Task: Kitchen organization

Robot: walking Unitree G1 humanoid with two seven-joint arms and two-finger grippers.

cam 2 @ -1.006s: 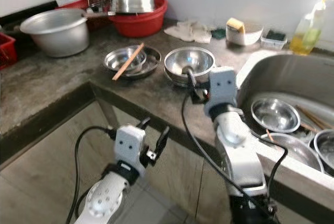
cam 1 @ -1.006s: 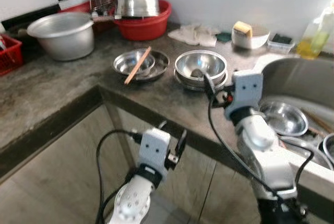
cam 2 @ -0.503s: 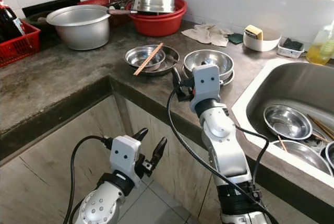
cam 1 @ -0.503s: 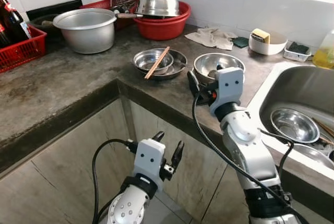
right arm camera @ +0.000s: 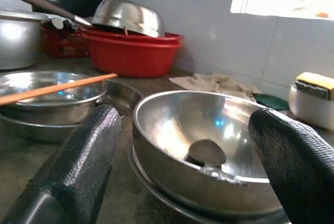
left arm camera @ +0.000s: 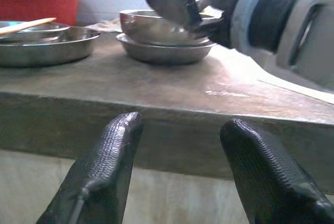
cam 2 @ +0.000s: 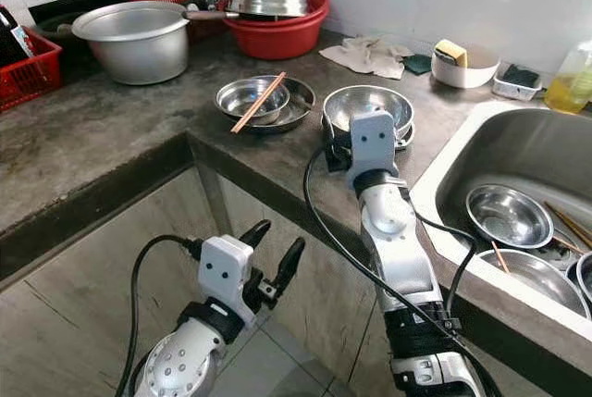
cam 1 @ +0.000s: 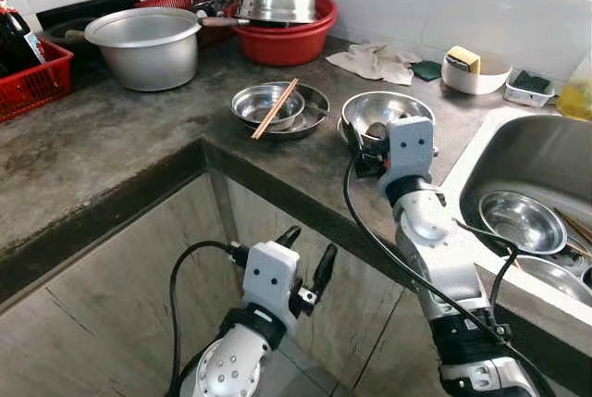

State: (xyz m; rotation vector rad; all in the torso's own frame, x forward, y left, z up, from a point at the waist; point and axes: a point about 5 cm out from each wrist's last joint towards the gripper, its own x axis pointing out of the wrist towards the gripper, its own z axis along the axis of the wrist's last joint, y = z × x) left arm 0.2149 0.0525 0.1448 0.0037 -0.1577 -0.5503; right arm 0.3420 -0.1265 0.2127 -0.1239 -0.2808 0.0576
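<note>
Red basin (cam 1: 287,38), silver bowls (cam 1: 387,116), grey counter (cam 1: 111,147), black tool fingers (left arm camera: 104,172)

Two silver arms (cam 1: 435,249) with white boxy wrist housings, black looping cables, and textured black fingers (left arm camera: 104,172) (a perforated disc joint on the left arm (cam 1: 227,369)).

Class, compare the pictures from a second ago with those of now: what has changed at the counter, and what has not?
The camera shifted. The right claw, open, has kept close to the steel bowl with a spoon inside, taking hold of nothing. The left claw still hangs open below the counter edge. The chopstick lies unchanged.
</note>
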